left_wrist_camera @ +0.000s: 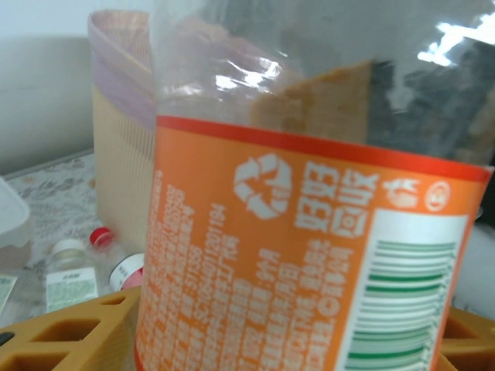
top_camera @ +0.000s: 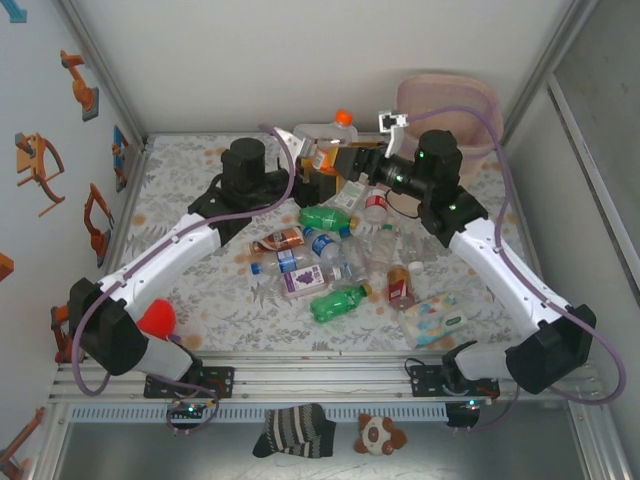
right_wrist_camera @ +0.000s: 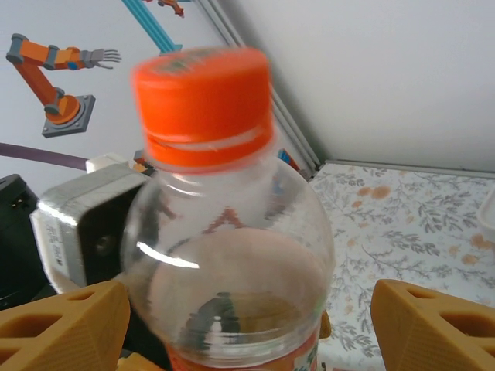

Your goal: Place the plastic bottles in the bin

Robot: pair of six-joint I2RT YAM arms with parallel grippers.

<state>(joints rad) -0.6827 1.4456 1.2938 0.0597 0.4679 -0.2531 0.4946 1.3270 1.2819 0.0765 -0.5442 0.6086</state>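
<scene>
A clear plastic bottle (top_camera: 328, 150) with an orange cap (right_wrist_camera: 203, 100) and an orange label (left_wrist_camera: 255, 255) is held upright above the back middle of the table. My left gripper (top_camera: 320, 170) comes in from the left and is shut on its labelled body (left_wrist_camera: 271, 340). From the right, my right gripper (top_camera: 352, 160) stands open around the bottle's shoulder (right_wrist_camera: 247, 325), with a gap at its right finger (right_wrist_camera: 433, 325). The pale pink bin (top_camera: 450, 100) stands at the back right, just beyond the bottle (left_wrist_camera: 116, 116). Several more bottles (top_camera: 330, 250) lie in a pile mid-table.
A flat pack of wipes (top_camera: 435, 318) lies at the front right. Two green bottles (top_camera: 340, 300) (top_camera: 325, 217) sit in the pile. A low white box (top_camera: 308, 131) stands behind the held bottle. A striped sock (top_camera: 295, 428) and a soft toy (top_camera: 380, 433) lie below the table's front rail.
</scene>
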